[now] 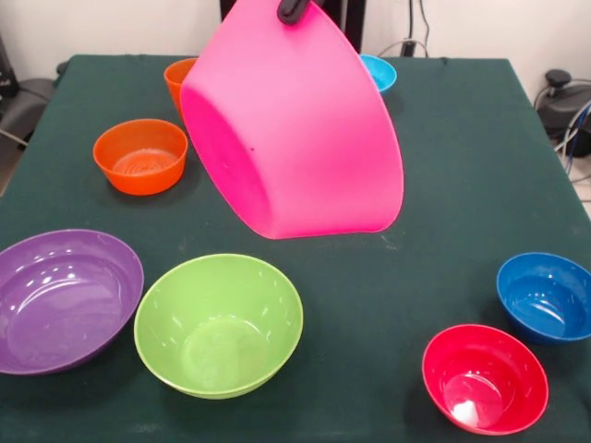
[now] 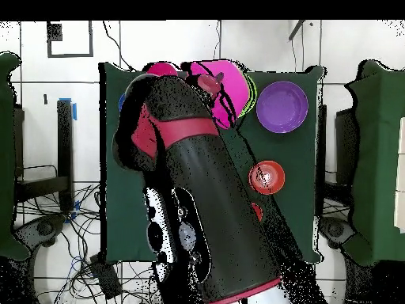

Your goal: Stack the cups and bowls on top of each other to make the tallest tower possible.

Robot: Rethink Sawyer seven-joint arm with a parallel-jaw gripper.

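Observation:
My gripper is shut on the far rim of the huge pink bowl and holds it tilted above the table's near side, its bottom facing the camera. In the overhead view the gripper and the pink bowl show at the arm's end. On the table stand the orange bowl, the purple bowl, the lime green bowl, the red bowl and a blue bowl. The orange cup and a small blue bowl peek out behind the pink bowl. The light green cup is hidden.
The dark green table is bounded by its edges on all sides. In the overhead view my arm covers much of the table; the purple bowl and the orange bowl show beside it.

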